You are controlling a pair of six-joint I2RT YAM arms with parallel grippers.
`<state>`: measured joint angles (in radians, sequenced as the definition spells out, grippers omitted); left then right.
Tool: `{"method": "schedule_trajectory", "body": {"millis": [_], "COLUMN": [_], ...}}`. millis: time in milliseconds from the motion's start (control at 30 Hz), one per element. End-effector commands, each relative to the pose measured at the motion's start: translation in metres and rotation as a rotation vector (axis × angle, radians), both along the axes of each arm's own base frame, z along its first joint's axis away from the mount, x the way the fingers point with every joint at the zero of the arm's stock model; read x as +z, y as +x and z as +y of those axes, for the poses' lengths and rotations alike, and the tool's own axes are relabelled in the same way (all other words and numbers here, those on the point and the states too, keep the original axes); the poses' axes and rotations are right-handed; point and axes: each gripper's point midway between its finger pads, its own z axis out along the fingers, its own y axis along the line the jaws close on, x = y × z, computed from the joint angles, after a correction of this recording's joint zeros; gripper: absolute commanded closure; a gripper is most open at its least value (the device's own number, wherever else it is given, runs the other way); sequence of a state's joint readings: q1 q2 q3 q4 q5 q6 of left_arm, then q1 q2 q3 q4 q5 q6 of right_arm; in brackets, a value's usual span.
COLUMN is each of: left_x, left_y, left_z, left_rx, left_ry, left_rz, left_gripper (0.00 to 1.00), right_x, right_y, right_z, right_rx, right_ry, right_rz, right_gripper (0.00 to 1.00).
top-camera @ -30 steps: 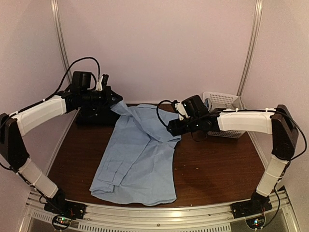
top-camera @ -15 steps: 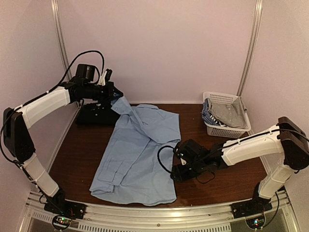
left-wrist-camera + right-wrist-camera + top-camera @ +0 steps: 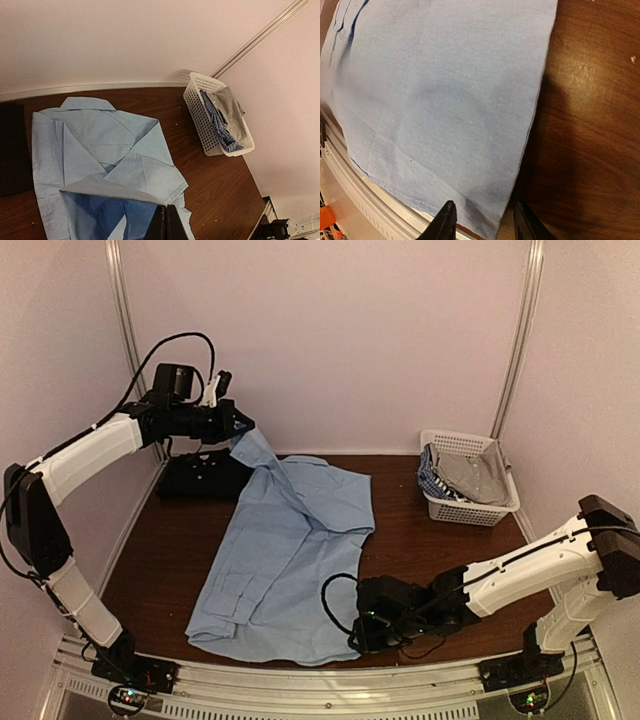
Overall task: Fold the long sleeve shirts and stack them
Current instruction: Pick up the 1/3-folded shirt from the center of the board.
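— Under your left gripper (image 3: 237,430) hangs a far corner of the light blue shirt (image 3: 290,550). The jaws are pressed together on that cloth and hold it up off the table (image 3: 440,570). From the gripper the shirt slopes down and then lies mostly flat toward the arm bases, with a panel folded across its middle and creases near the hem.

— And my right gripper?

— Your right gripper (image 3: 485,227) sits low at the shirt's near right corner. Its fingers (image 3: 446,224) stand apart with the hem corner lying between them, not pinched. Bare wood shows to the right of the fingers, and blue cloth lies ahead and to the left.

— What does the overhead miss?

— From above, the right gripper's body hides its fingertips, so only its wrist camera shows you they are parted. Your left wrist camera shows the collar spread flat at the far end. It also shows the shaded underside of the lifted flap, just ahead of the closed fingertips. Only the overhead shows how high your left gripper holds the cloth above the table.

— The other shirt?

— The black shirt (image 3: 200,478) lies neatly folded below your left gripper, just beside the blue one's left edge. A white basket (image 3: 470,510) stands well off to the right of both grippers, holding grey and blue-checked cloth (image 3: 227,117).
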<state>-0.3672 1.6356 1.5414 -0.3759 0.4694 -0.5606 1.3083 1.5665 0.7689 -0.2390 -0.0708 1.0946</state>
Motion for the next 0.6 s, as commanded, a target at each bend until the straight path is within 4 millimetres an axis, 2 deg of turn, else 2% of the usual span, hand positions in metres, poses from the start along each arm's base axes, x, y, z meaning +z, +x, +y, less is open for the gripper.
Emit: {"method": "schedule_trajectory", "body": {"millis": [0,100,133,200,267,367,433,500,567], "left_x": [0.037,0.042,0.045,0.049,0.056,0.074,0.083,0.090,0.097], "left_y": [0.004,0.010,0.011,0.016,0.023,0.033,0.038,0.044,0.047], "left_z": [0.000,-0.004,-0.006,-0.010,-0.014,-0.023,-0.027,-0.027,-0.026], "left_rx": [-0.008,-0.016,-0.023,-0.031,-0.035,-0.048,-0.050,-0.040,-0.025], "left_ry": [-0.021,-0.035,-0.042,-0.058,-0.071,-0.090,-0.098,-0.103,-0.105], "left_rz": [-0.109,-0.123,-0.130,-0.143,-0.158,-0.201,-0.222,-0.236,-0.255], "left_gripper": [1.00,1.00,1.00,1.00,1.00,1.00,1.00,1.00,1.00], "right_x": [-0.009,-0.012,-0.013,-0.015,-0.016,-0.013,-0.012,-0.011,-0.010], "right_y": [-0.002,-0.005,-0.005,-0.002,0.006,0.014,0.014,0.013,0.010], "right_z": [0.003,0.004,0.003,-0.011,-0.033,-0.066,-0.081,-0.088,-0.082], "right_rx": [-0.081,-0.091,-0.098,-0.128,-0.174,-0.236,-0.255,-0.254,-0.232], "right_ry": [0.000,0.001,0.004,-0.027,-0.083,-0.127,-0.146,-0.156,-0.141], "right_rz": [0.022,0.032,0.033,0.023,-0.006,-0.029,-0.036,-0.038,-0.033], "right_gripper": [0.61,0.68,0.75,0.89,0.99,1.00,1.00,1.00,1.00]}}
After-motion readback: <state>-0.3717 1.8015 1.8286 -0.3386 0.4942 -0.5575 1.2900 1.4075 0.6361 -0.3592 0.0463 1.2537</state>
